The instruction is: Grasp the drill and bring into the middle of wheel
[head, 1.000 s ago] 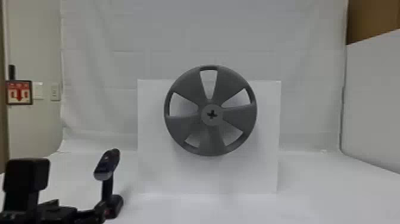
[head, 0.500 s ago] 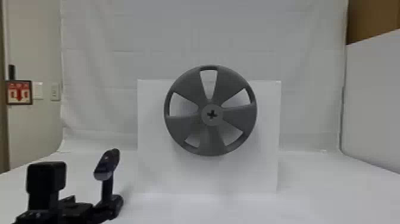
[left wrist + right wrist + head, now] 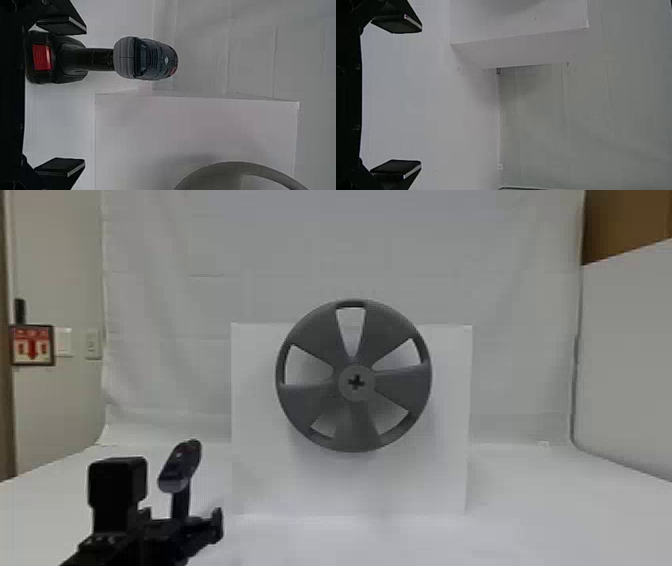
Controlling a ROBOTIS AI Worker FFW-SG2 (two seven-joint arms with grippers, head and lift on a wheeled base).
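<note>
The left arm (image 3: 145, 542) is black with a boxy, round-cornered block (image 3: 117, 485).

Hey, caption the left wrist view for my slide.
Upright drill before the open left tool, part of the gray wheel to one side.

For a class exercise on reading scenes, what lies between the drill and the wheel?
In the left wrist view, part of the white panel lies between drill and wheel.

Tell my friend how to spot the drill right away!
Find the big white panel with the grey wheel. Left of it, on the white table, stands the drill. Unlike the black left gripper near it, it has a rounded grey top and a red patch low down.
</note>
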